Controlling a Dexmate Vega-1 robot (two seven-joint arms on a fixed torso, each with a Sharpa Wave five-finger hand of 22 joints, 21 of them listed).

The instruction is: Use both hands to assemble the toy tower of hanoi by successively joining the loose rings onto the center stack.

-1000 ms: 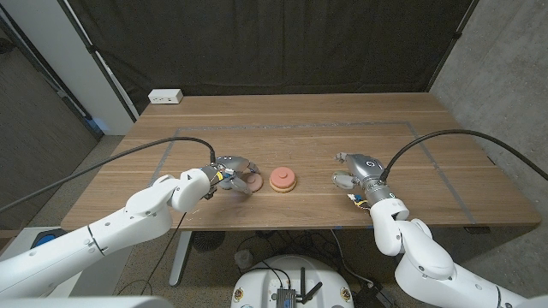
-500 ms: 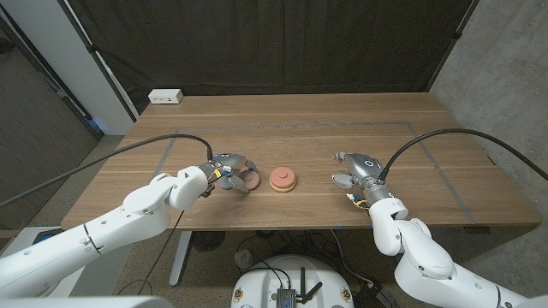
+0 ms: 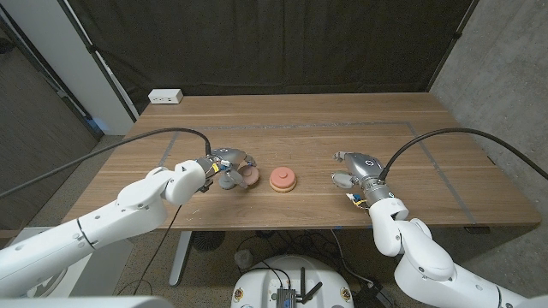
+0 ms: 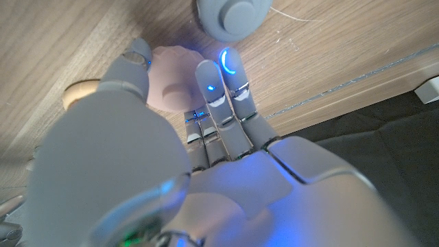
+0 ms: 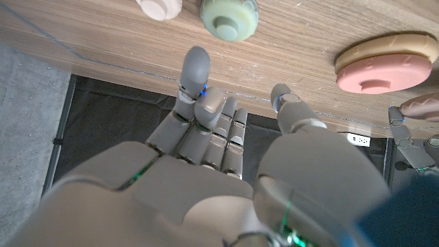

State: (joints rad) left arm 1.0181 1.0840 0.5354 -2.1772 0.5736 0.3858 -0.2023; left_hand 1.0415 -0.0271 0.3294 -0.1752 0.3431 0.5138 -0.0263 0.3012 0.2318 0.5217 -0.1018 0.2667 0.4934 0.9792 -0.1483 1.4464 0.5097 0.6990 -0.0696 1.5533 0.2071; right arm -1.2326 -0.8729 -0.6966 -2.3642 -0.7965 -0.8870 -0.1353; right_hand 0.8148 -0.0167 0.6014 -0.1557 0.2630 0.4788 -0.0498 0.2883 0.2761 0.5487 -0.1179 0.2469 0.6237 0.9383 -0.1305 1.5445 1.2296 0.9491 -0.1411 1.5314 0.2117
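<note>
As its arm swings inward, the left hand (image 3: 227, 169) pinches a pink ring (image 3: 249, 175) and holds it beside the center stack (image 3: 283, 179); the right hand (image 3: 353, 174) waits, fingers spread, beside loose rings (image 5: 230, 16).

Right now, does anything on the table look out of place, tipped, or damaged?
Nothing stands out. The center stack sits level, a pink ring on a tan one. The left hand holds a pale pink ring beside it, with a grey piece close by. The right hand waits with its fingers apart near two loose pieces.
</note>
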